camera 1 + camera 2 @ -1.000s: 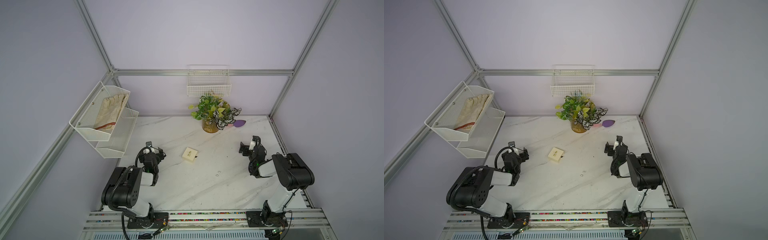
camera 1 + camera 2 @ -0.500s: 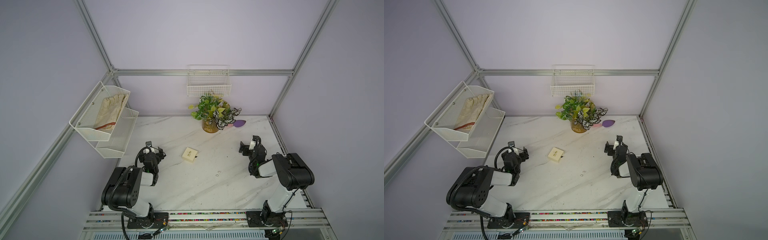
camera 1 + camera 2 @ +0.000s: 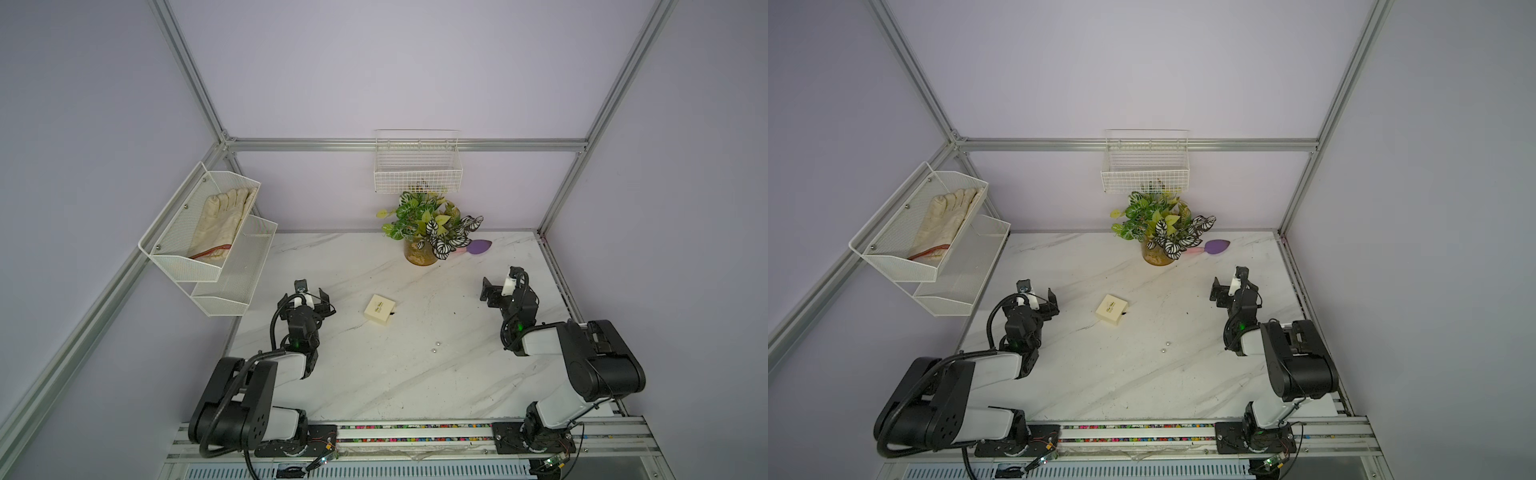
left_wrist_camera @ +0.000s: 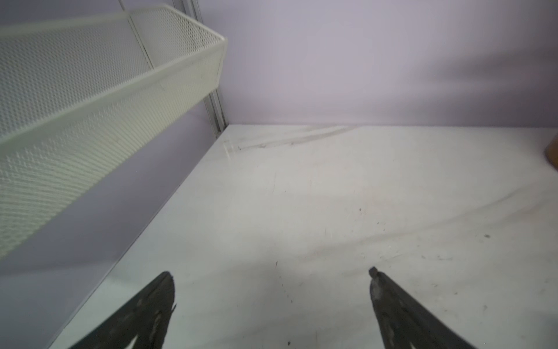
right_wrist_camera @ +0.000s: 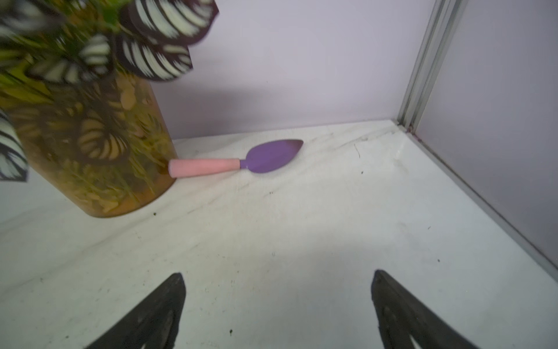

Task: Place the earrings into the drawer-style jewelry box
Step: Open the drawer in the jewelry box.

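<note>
**Hand state.** The left hand (image 3: pixel 308 299) and the right hand (image 3: pixel 493 291) both stand fully spread and hold nothing. Each wrist view shows two dark fingertips wide apart over bare desk (image 4: pixel 302 196).

**Position of task items.** The earrings (image 3: pixel 435 347) lie loose on the desk, two silvery studs just beside each other and apart from everything else. The jewelry box (image 3: pixel 379 308) lies flat near the desk's middle, farther from the arm bases than the studs and well apart from them. Neither item appears in a wrist view.

**Governing relation.** The studs lie nearer the right hand, inward of it and back toward the bases, so the right arm is judged the better one for the pick. The box lies nearer the left hand. Its dark pull tab (image 3: pixel 392 311) faces the right arm's side. No black lining shows, so the tray appears pushed in and probably needs opening first.

**Containers.**
- Mesh shelf (image 3: pixel 183 266), left wall: the upper tier holds a glove (image 3: pixel 222 220).
- Wire basket (image 3: pixel 417 183), rear wall: contents cannot be told.
- Plant pot (image 5: pixel 90 157): holds foliage, and a trowel (image 5: pixel 241 161) touches its base
</note>
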Available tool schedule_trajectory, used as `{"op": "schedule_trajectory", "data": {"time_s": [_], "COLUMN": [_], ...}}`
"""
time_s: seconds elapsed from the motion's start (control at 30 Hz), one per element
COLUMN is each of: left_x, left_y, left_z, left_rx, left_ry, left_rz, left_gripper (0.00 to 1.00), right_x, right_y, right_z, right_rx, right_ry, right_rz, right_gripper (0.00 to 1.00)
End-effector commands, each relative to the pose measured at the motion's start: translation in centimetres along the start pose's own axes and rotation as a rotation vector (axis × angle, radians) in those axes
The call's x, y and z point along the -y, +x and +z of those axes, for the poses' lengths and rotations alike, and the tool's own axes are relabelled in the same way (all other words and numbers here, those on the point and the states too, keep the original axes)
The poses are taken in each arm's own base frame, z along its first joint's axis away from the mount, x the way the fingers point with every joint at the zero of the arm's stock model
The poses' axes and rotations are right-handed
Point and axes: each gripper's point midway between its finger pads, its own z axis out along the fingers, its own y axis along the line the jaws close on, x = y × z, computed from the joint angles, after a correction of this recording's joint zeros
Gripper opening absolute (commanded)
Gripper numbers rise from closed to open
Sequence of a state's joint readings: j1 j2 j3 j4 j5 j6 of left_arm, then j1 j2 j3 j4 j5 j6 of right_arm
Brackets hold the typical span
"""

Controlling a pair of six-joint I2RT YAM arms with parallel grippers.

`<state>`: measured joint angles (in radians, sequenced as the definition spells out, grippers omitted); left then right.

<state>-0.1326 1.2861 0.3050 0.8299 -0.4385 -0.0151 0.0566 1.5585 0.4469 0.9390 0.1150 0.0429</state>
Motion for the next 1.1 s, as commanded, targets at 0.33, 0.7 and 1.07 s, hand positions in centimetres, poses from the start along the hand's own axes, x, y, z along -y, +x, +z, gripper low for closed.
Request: {"op": "schedule_trajectory", "data": {"time_s": [0.33, 0.7, 1.07], "left_x": [-2.1, 10.8, 18.9], "left_y": [-2.3, -2.3, 1.2], "left_z": [-1.9, -1.8, -2.1], "left_rx": [-0.241, -0.44, -0.636], "left_ry": [-0.149, 0.475, 0.824], "left_rz": [-0.389, -0.384, -0.436], "left_gripper": [1.0, 1.0, 0.97], "right_x": [1.9, -6.9, -18.8], "right_y": [-5.9, -3.9, 3.4], "right_z": [-3.3, -5.1, -8.6], "right_rx": [-0.048, -0.249, -0.572], "right_ry": [0.135, -0.35, -0.535], "right_rz": [0.487, 0.557, 0.523], "right_gripper": [0.97, 0.9, 0.62]}}
